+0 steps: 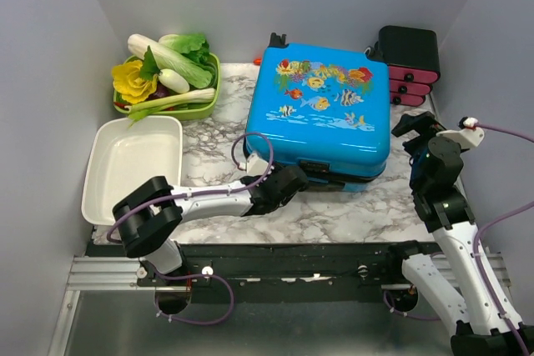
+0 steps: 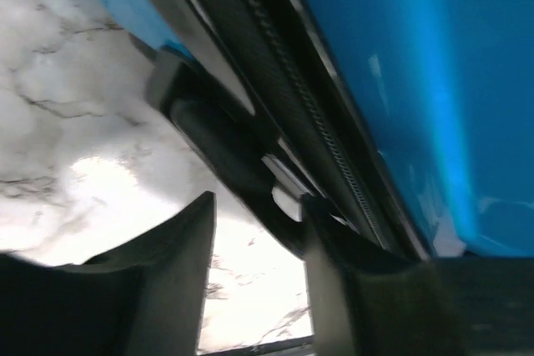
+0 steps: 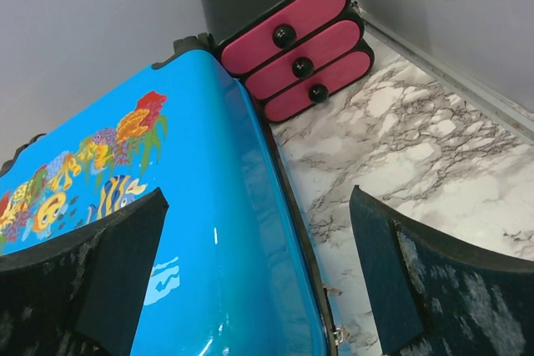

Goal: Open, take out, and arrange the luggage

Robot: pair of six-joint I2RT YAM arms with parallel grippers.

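The luggage (image 1: 321, 106), a bright-blue suitcase with fish and flower prints, lies flat and closed in the middle of the marble table. My left gripper (image 1: 302, 177) sits low at its near edge, by the black trim. In the left wrist view the left gripper (image 2: 260, 202) has its fingers apart at the end of a black handle, next to the zipper line (image 2: 284, 64); marble shows through the gap. My right gripper (image 1: 417, 127) hovers open above the case's right edge, and in its own view the right gripper (image 3: 257, 196) straddles that blue edge (image 3: 192, 164).
A black box with pink drawers (image 1: 409, 64) stands at the back right, close to the case. At the back left is a green basket (image 1: 213, 89) of toy vegetables. In front of it lies a white tray (image 1: 100, 172). Grey walls close in three sides.
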